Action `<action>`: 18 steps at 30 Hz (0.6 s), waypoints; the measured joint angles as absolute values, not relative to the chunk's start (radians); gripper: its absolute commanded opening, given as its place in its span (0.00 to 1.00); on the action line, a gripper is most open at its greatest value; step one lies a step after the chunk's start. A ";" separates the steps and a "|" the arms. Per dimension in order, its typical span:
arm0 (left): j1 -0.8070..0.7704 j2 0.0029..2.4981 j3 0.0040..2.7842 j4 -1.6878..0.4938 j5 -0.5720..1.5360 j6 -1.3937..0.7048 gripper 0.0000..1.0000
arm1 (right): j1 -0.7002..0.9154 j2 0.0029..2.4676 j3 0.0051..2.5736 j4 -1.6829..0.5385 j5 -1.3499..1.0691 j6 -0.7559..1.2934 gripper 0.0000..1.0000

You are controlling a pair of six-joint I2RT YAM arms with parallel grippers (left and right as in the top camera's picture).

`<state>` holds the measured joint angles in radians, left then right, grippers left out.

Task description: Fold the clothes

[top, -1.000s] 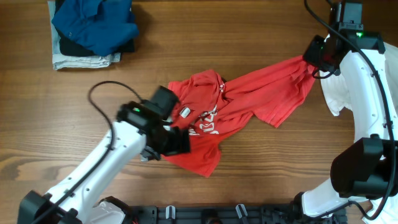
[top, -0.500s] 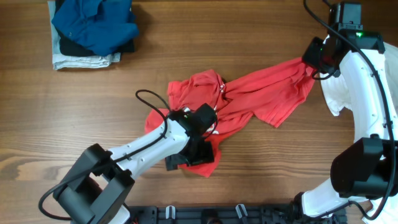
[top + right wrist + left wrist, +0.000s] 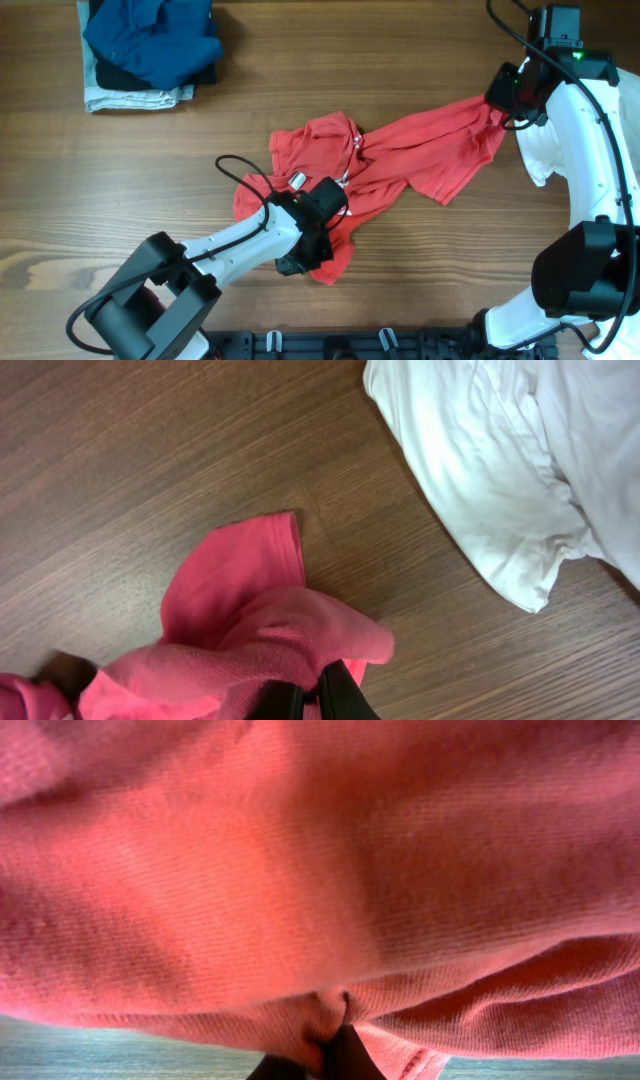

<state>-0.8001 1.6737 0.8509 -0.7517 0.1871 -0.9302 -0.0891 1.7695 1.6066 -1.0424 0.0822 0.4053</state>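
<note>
Left end effector [image 3: 301, 259] has shifted; red T-shirt [image 3: 430, 150] stretched (middle apparently bunched).

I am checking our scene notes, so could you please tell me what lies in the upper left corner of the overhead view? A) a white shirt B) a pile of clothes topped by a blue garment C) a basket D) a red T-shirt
B: a pile of clothes topped by a blue garment lies there, while the red T-shirt is mid-table.

The overhead camera looks straight down on my table [image 3: 420, 40]; both wrist cameras sit close over the red T-shirt [image 3: 430, 150] it also shows.
</note>
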 measured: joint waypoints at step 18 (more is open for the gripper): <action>-0.800 1.063 1.194 -1.206 -0.239 -0.926 0.04 | -0.092 1.572 1.700 -1.048 0.057 0.413 0.53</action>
